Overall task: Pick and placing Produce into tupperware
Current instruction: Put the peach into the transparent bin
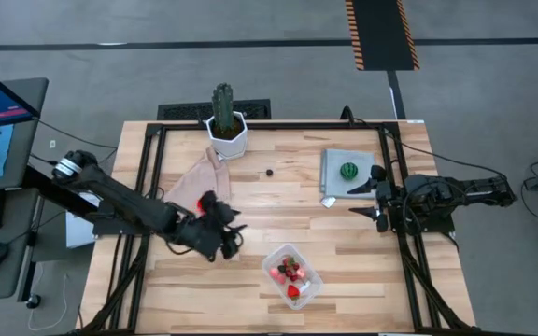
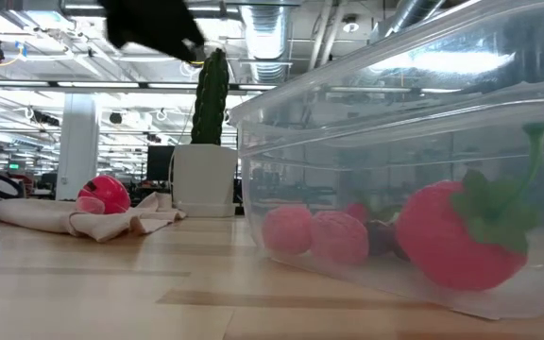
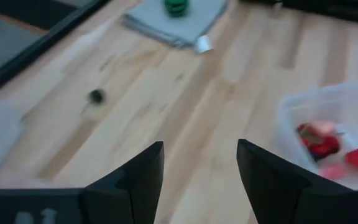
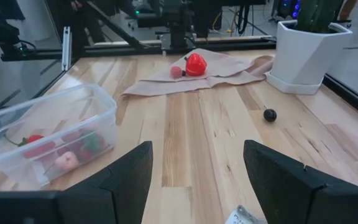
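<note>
The tupperware (image 1: 292, 276) is a clear container near the table's front edge. It holds several red and pink produce pieces, among them a strawberry (image 2: 466, 238). On a beige cloth (image 4: 199, 78) lie a red piece (image 4: 195, 64) and a small pink one (image 4: 176, 72). A dark berry (image 1: 269, 172) rests on the bare wood. A green striped ball (image 1: 348, 171) sits on the grey mat (image 1: 334, 161). My left gripper (image 3: 201, 149) hovers open between cloth and tupperware, nothing between its fingers. My right gripper (image 1: 361, 200) waits open at the right edge, beside the mat.
A tall green cactus in a white pot (image 1: 226, 131) stands at the far edge behind the cloth. Black frame rails (image 1: 148, 187) run along the table's left and right sides. Bare wood lies between the dark berry and the tupperware.
</note>
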Tool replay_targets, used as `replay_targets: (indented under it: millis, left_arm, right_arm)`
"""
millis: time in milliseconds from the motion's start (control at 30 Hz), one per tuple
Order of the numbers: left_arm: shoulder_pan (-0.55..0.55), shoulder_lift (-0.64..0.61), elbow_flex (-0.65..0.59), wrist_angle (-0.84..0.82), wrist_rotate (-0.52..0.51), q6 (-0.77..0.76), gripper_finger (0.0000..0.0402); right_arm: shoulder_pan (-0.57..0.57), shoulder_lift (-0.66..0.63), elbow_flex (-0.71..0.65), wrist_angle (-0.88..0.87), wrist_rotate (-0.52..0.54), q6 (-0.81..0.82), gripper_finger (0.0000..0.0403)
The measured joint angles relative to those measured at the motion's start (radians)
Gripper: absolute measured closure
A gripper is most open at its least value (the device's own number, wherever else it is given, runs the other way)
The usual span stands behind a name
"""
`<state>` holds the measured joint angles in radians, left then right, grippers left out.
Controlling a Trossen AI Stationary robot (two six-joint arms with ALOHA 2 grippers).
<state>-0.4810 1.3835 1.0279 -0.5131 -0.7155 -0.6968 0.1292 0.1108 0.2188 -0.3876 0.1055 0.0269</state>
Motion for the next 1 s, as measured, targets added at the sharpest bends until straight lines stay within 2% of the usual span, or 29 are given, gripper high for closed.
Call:
replay_targets:
  millis: [100, 200, 467, 667, 767, 867, 1000]
  left_arm:
    - [-0.058, -0.004, -0.029, -0.126, -0.108, -0.147, 0.0209]
    - [-0.106, -0.004, -0.093, -0.167, -0.174, -0.304, 0.0209]
    - [-0.253, -0.004, -0.281, -0.170, -0.328, -0.655, 0.0209]
    - [-0.361, -0.004, -0.397, -0.128, -0.425, -0.826, 0.0209]
    - [-0.389, -0.004, -0.448, -0.124, -0.433, -0.932, 0.0209]
    - [-0.407, -0.004, -0.485, -0.087, -0.435, -0.960, 0.0209]
    - [-0.431, -0.001, -0.534, 0.039, -0.448, -0.914, 0.0209]
  right_arm:
    - [0.000, 0.000, 0.000, -0.002, 0.000, 0.000, 0.0127]
    - [0.000, 0.000, 0.000, -0.002, 0.000, 0.000, 0.0127]
    - [0.000, 0.000, 0.000, -0.002, 0.000, 0.000, 0.0127]
    - [0.000, 0.000, 0.000, -0.002, 0.000, 0.000, 0.0127]
    - [0.000, 0.000, 0.000, -0.002, 0.000, 0.000, 0.0127]
    - [0.000, 0.000, 0.000, -0.002, 0.000, 0.000, 0.0127]
    - [0.000, 0.000, 0.000, -0.002, 0.000, 0.000, 0.0127]
